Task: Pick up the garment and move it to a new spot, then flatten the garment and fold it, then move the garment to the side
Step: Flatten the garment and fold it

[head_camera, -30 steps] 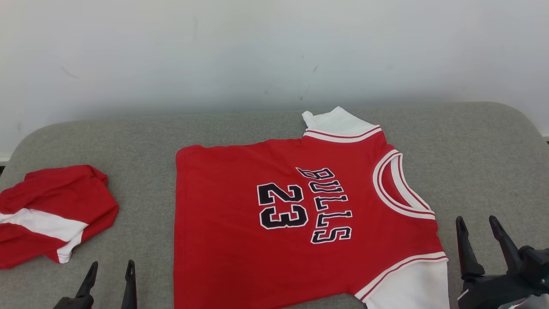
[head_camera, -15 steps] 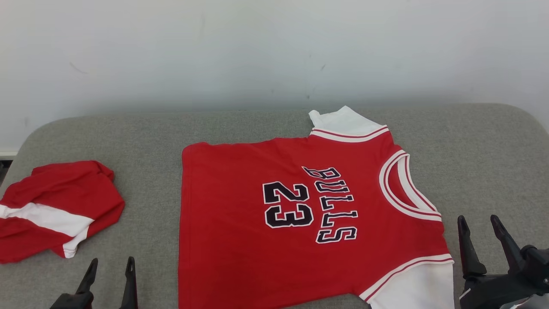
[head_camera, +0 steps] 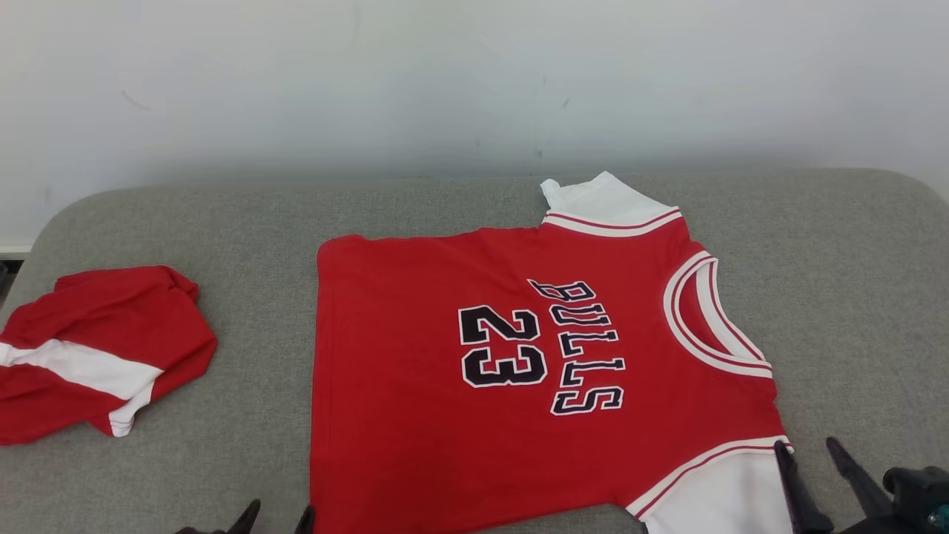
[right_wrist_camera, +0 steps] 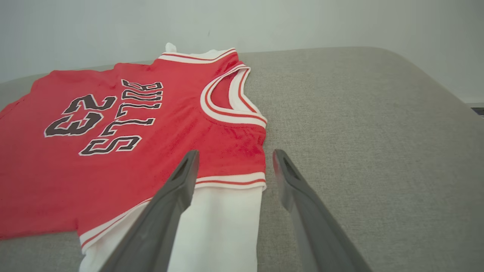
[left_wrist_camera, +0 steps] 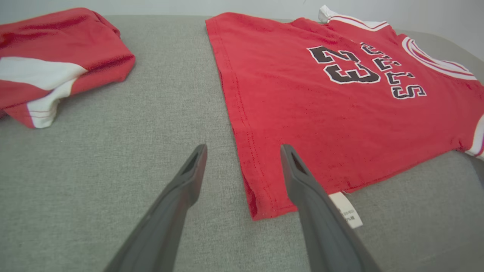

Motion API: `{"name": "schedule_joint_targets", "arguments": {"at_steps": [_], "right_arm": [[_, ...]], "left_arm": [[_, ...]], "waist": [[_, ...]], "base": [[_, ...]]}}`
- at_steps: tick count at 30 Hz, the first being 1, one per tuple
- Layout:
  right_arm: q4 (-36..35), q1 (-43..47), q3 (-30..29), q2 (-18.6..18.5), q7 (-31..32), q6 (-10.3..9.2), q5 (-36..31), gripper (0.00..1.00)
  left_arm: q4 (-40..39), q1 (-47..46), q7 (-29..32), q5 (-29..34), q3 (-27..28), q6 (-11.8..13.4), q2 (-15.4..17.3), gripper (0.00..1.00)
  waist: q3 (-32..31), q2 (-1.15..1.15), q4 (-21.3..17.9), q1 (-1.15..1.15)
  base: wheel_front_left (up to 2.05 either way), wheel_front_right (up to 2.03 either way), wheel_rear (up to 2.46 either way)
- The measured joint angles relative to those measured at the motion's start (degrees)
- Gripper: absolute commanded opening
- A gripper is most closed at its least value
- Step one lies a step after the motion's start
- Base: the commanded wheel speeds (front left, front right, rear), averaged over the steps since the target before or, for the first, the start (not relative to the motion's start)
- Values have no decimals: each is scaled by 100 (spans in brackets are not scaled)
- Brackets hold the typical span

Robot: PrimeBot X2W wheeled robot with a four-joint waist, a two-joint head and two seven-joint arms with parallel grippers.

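Head view: the jersey (head_camera: 415, 415) lies flat mid-frame. The left gripper (head_camera: 280, 509) and right gripper (head_camera: 804, 443) have dropped to the bottom edge, jaws apart and empty. They are likely lining up on its near edge to fold.

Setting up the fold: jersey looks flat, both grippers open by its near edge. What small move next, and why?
Probably lower both grippers and pinch the near edge. The jersey lies flat; the open left gripper brackets its hem corner and the open right gripper points over the white sleeve, so both grabs look lined up.
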Motion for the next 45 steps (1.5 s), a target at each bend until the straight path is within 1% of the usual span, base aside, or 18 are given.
{"name": "schedule_joint_targets", "arguments": {"at_steps": [2, 5, 9, 11, 17, 24, 26, 29, 30, 31, 32, 33, 34, 36, 39, 41, 43, 45], "right_arm": [[-25, 68, 104, -19, 243, 94, 96, 100], [-2, 218, 257, -37, 628, 177, 182, 100], [-77, 357, 339, -57, 1049, 176, 233, 100], [-111, 366, 342, -70, 1252, 133, 286, 100], [-104, 594, 330, -109, 1839, -14, 488, 100], [-113, 524, 375, -99, 2295, -29, 631, 100], [-114, 512, 387, -94, 2420, -75, 681, 100], [-115, 512, 408, -90, 2610, -78, 744, 100], [-121, 512, 423, -94, 2665, -78, 747, 84], [-129, 511, 431, -96, 2708, -78, 747, 46], [-143, 510, 452, -108, 2751, -77, 747, 0], [-153, 504, 458, -111, 2784, -77, 750, 0], [-171, 500, 470, -112, 2818, -68, 783, 0], [-267, 480, 497, -90, 2850, -68, 833, 0], [-342, 474, 479, -103, 2859, -60, 835, 0], [-428, 455, 432, -96, 2811, 3, 893, 0], [-571, 382, 263, -76, 2663, 4, 940, 0], [-681, 337, 51, -137, 2522, 4, 990, 0]], "left_arm": [[89, 86, 191, -80, -29, -75, 2, 100], [196, 108, 493, -149, -89, -103, 7, 100], [270, 108, 821, -285, -137, -183, -14, 100], [277, 94, 946, -394, -141, -189, -14, 100], [482, -204, 1376, -361, -310, -241, 11, 100], [820, -508, 1681, -526, -304, -290, -47, 100], [907, -511, 1755, -553, -320, -333, -58, 100], [1035, -615, 1829, -738, -330, -337, -85, 100], [1062, -643, 1830, -743, -331, -339, -87, 84], [1103, -664, 1856, -761, -333, -339, -92, 63], [1141, -698, 1858, -789, -331, -339, -98, 31], [1194, -731, 1873, -853, -314, -341, -111, 21], [1235, -743, 1895, -906, -310, -341, -121, 0], [1255, -743, 1896, -939, -322, -387, -133, 0], [1256, -743, 1896, -1050, -325, -387, -156, 0], [1213, -742, 1892, -1065, -307, -390, -131, 0], [1105, -737, 1860, -1065, -271, -412, -78, 0], [945, -730, 1775, -1056, -207, -428, -12, 0]], "waist": [[30, 0, -5, 0], [77, 0, -20, 0], [153, 0, -44, 0], [193, 0, -59, 0], [309, 0, -66, 0], [368, 0, -21, 0], [372, 0, -9, 0], [373, 0, 10, 0], [373, 0, 15, 0], [374, 0, 20, 0], [374, 0, 25, 0], [374, 0, 28, 0], [372, 0, 30, 0], [371, 0, 30, 0], [365, 0, 26, 0], [359, 0, 22, 0], [352, 0, 20, 0], [341, 1, 20, 1]], "base": [[0, 0, 0], [0, 0, 0], [0, 0, 0], [0, 0, 0], [0, 0, 0], [0, 0, 0], [0, 0, 0], [0, 0, 0], [0, 0, 0], [0, 0, 0], [0, 0, 0], [0, 0, 0], [0, 0, 0], [0, 0, 0], [0, 0, 0], [0, 0, 0], [0, 0, 0], [0, 0, 0]]}}
